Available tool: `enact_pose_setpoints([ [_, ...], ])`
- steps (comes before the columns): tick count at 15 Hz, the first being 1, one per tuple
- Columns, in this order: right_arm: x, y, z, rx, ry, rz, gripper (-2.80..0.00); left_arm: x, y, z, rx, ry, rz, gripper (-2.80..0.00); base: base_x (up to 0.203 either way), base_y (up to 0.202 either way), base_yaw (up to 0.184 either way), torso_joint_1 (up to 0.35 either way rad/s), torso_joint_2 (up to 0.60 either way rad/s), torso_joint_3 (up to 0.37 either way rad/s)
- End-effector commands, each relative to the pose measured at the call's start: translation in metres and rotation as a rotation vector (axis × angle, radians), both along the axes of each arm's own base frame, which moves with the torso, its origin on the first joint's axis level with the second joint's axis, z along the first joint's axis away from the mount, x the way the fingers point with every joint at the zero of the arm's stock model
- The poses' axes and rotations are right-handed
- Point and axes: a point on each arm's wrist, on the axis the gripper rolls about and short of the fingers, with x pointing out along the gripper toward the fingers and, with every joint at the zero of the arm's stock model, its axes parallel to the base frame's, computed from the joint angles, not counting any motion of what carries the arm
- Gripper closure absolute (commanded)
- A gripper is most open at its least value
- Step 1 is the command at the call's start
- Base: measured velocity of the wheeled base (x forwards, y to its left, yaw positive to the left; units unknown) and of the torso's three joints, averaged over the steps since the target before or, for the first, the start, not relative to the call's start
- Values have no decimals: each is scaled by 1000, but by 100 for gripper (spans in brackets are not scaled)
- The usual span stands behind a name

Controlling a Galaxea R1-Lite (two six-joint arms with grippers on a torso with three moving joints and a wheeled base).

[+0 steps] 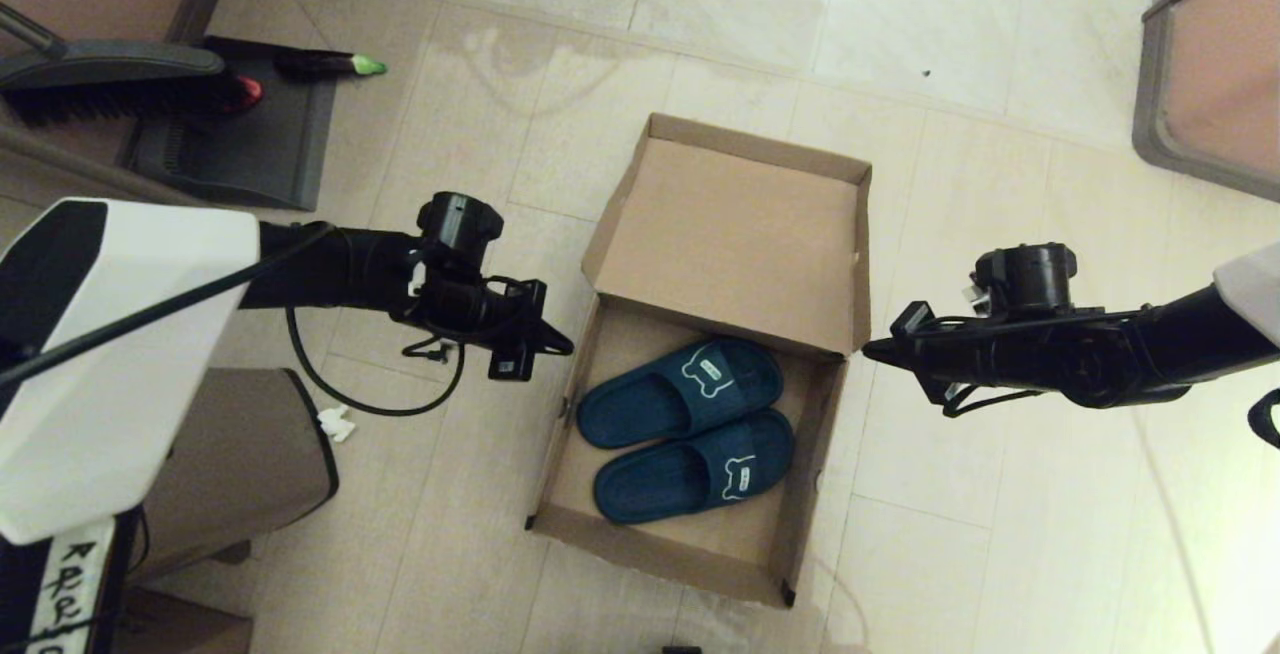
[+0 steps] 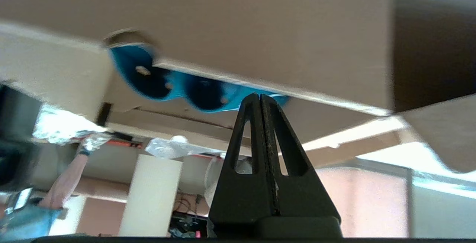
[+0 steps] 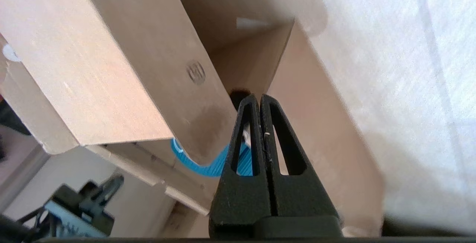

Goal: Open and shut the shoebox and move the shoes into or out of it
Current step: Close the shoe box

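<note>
A: While the head view looks down, where does the shoebox (image 1: 700, 354) sit?

B: On the tiled floor (image 1: 950, 534), lid hinged up and back. The slide slippers (image 1: 690, 429) lie side by side inside it, soles down. The left pincer (image 1: 560, 342) hovers just beside the box's left wall and the right pincer (image 1: 872, 352) just beside its right corner. Neither holds anything.

A: And the left wrist view?

B: The left pincer's (image 2: 259, 100) jaws are pressed together, pointing at the box wall, with the blue slippers (image 2: 163, 83) showing above its rim.

A: The right wrist view?

B: The right pincer (image 3: 259, 100) is likewise pressed together and empty, close by the raised lid's (image 3: 111, 68) side flap; a bit of ribbed blue sole (image 3: 208, 165) shows beneath.

A: How would these handle?

B: I'd judge the slippers light and springy, best pinched across the strap. The thin cardboard lid should flex, so pushing at both side flaps evenly seems wise.
</note>
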Motion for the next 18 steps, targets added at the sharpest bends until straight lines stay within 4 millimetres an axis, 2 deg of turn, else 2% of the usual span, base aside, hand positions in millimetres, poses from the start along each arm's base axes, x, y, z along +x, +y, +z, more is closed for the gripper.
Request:
enact_pose_setpoints([
  [1,2,-5,0,-8,-10,-10,0,-8,-2,-2,21,22,16,0,0,0,0,0,0,0],
  [4,16,-13,2,-21,-52,-43,0,-11,-10,-11,47,42,13,0,0,0,0,0,0,0],
  [7,28,-14,3,-21,-77,-46,0,-6,-14,-23,60,51,16,0,0,0,0,0,0,0],
  [10,39,-14,0,-20,-90,-51,0,-5,-16,-22,59,47,12,0,0,0,0,0,0,0],
  [16,46,-14,-3,-34,-97,-88,0,-22,-40,-20,70,83,-21,0,0,0,0,0,0,0],
  [18,46,-14,-3,-34,-96,-88,0,-22,-37,-8,96,31,12,0,0,0,0,0,0,0],
])
